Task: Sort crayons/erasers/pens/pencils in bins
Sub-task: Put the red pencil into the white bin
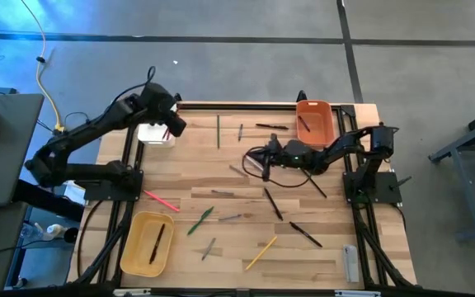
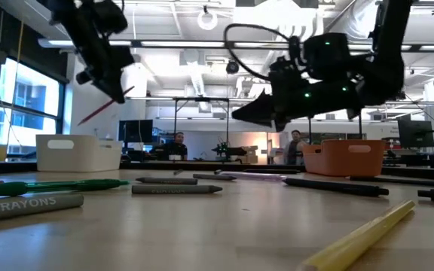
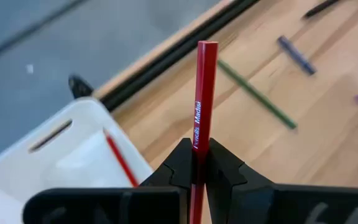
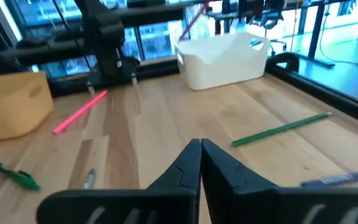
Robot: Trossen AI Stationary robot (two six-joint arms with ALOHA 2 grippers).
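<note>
Both arms are dark, nearly black, built of jointed tubular links on black bases at the table's edges. The left gripper (image 3: 199, 171) and right gripper (image 4: 201, 163) have matte black, wedge-shaped fingers. A thin black cable loops over the right arm, where small green lights glow.
</note>
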